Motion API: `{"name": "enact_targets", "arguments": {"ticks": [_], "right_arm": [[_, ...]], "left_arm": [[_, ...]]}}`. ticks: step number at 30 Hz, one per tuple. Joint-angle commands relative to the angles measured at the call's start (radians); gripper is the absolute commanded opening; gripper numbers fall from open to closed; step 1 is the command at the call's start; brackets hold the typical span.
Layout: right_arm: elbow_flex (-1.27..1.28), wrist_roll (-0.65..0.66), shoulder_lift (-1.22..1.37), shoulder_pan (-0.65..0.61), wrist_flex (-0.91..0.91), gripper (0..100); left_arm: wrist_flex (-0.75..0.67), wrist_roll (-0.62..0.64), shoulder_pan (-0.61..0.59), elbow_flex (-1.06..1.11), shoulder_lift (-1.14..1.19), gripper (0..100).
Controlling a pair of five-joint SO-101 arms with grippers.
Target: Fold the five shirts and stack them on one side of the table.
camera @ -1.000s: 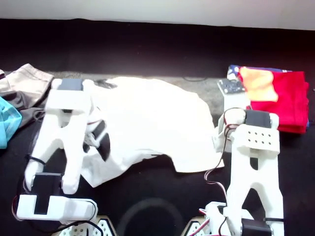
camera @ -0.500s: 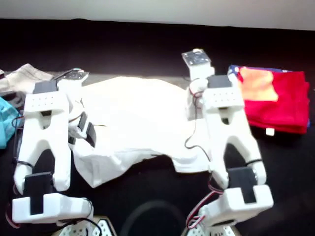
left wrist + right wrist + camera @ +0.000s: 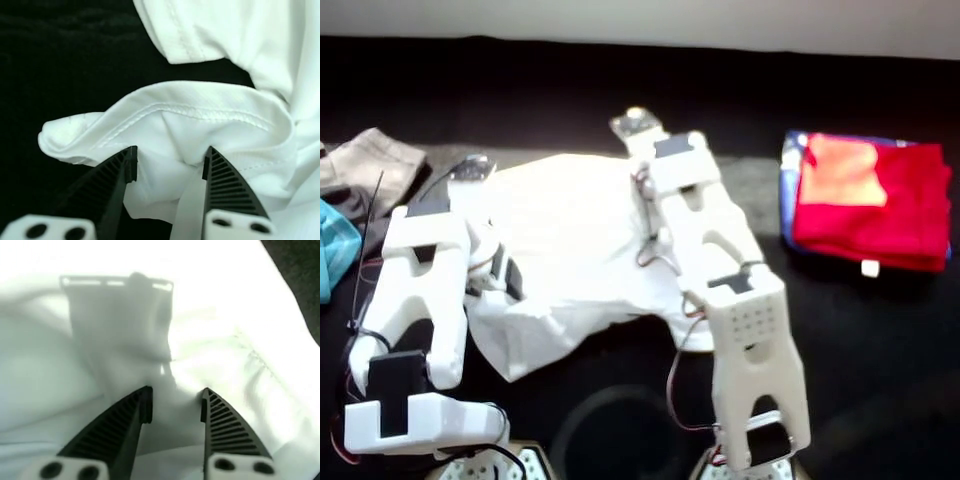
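Looks like lab or hobby robot bench: black-draped table (image 3: 880,340), plain pale wall (image 3: 740,18) behind, white plastic left arm (image 3: 420,280) and right arm (image 3: 745,330), loose wires (image 3: 669,385) showing.

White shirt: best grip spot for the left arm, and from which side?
Take the stitched hem at the white shirt, on its left edge, coming from above. It is rucked up into a raised fold, and the left gripper straddles it, open.

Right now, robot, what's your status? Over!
Left gripper open, white shirt hem between its jaws. Right gripper open over the same shirt. Shirt spread out, unfolded. Folded stack sits apart from it.
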Motion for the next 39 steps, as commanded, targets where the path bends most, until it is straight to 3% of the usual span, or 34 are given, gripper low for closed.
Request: {"name": "enact_targets", "arguments": {"ticks": [1,3,7,14,21,25,27,32,39], "right_arm": [[-0.125,0.000,0.116,0.002,0.004,16.3],[-0.203,0.000,0.157,0.019,0.039,15.1],[-0.369,0.002,0.219,0.051,0.073,0.0],[-0.599,-0.003,0.237,0.160,0.073,0.5],[-0.788,-0.006,0.239,0.317,0.064,0.5],[-0.851,-0.006,0.237,0.346,0.085,1.0],[-0.906,-0.005,0.237,0.343,0.137,3.9],[-1.125,-0.003,0.237,0.315,0.315,22.2],[-1.155,-0.005,0.150,0.340,0.380,22.7]], "left_arm": [[0.003,0.002,-0.013,-0.001,-0.015,22],[0.035,0.002,-0.013,-0.013,-0.016,22],[0.120,0.003,-0.013,-0.091,-0.016,22],[0.319,0.003,-0.007,-0.334,-0.016,22],[0.425,0.003,0.001,-0.506,-0.013,22],[0.486,0.003,0.096,-0.518,-0.007,22],[0.520,0.005,0.171,-0.518,-0.005,22],[0.517,0.003,0.340,-0.518,-0.004,22],[0.359,0.000,0.421,-0.371,-0.004,22]]}}
